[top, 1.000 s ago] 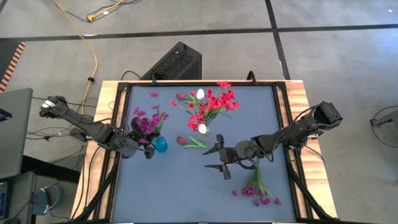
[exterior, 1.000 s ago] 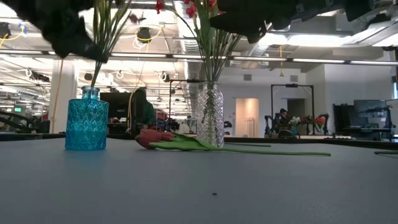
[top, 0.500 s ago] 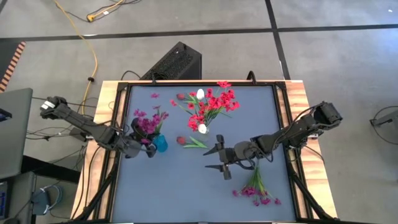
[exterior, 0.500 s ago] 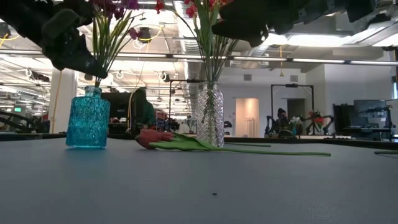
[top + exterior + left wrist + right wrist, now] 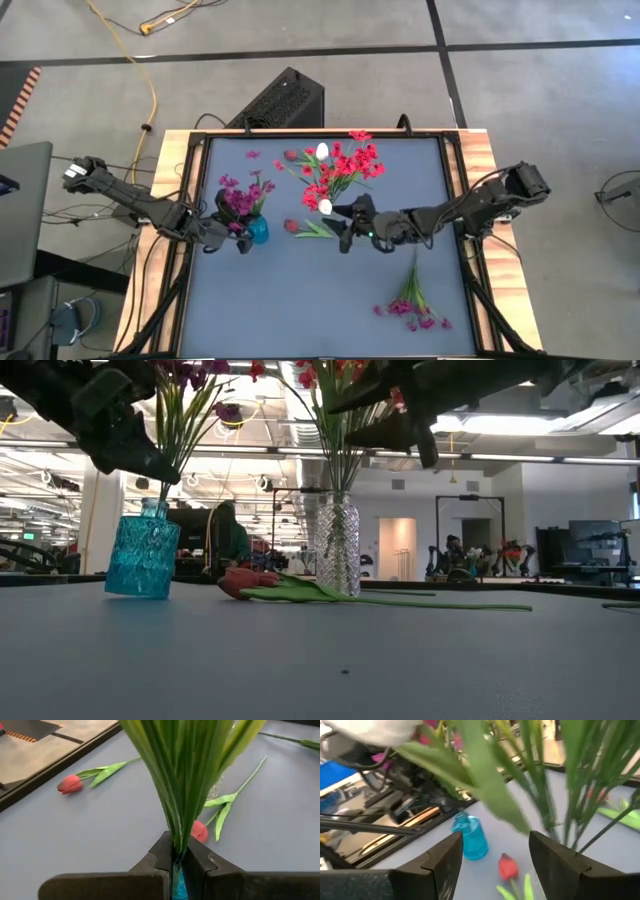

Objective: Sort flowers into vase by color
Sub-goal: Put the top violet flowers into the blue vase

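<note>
My left gripper [image 5: 236,236] is shut on a bunch of magenta-purple sprigs [image 5: 240,195] just above a blue glass vase [image 5: 140,555]; the stems' lower ends reach into its neck [image 5: 158,508]. The vase leans a little. My right gripper [image 5: 492,865] is open and in the air beside the clear vase [image 5: 338,545], which holds red sprigs [image 5: 345,165] and white buds. One tulip [image 5: 300,227] lies between the vases. Another tulip [image 5: 291,155] lies near the far edge. A purple sprig [image 5: 412,303] lies near the right front. My left gripper pinches the purple bunch's green stems [image 5: 176,851] between its two fingers, low on the stems and just above the blue vase's neck [image 5: 177,889]. The fingers lie across the stems, coming from the table's left. The bunch stands nearly upright and fans out above the fingers.
A small purple petal [image 5: 248,153] lies near the far left corner. The table has a raised black frame [image 5: 478,160]. Open grey tabletop [image 5: 300,310] lies toward the near edge. A black box [image 5: 285,100] stands on the floor beyond the table.
My right gripper has moved from the table's middle toward the far edge and up to the clear vase of red flowers, staying open. My left gripper has sunk a little with the purple bunch, and the blue vase now leans slightly.
</note>
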`<state>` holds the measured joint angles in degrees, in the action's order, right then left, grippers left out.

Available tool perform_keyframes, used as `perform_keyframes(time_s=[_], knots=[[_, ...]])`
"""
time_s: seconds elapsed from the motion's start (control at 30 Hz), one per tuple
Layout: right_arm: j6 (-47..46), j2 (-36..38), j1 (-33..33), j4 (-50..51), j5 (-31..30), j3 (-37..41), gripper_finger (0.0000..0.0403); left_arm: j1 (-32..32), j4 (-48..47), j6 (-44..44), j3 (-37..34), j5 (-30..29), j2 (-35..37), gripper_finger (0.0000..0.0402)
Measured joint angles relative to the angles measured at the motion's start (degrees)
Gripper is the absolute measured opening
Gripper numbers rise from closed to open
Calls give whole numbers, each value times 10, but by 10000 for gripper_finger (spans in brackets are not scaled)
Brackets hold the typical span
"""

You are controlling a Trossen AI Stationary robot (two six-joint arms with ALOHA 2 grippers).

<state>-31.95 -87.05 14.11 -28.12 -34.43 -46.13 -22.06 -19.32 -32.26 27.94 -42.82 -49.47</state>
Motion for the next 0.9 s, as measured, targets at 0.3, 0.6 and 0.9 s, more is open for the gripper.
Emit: perform_keyframes(time_s=[0.3, 0.6, 0.9], knots=[[4, 0, -16, 4, 0, 0, 255, 0, -1, -3, 0, 0, 0, 6], [5, 0, -16, 11, 1, 0, 255, 0, -1, 1, 0, 0, 0, 6], [5, 0, -16, 11, 1, 0, 255, 0, -1, -2, 0, 0, 0, 34]])
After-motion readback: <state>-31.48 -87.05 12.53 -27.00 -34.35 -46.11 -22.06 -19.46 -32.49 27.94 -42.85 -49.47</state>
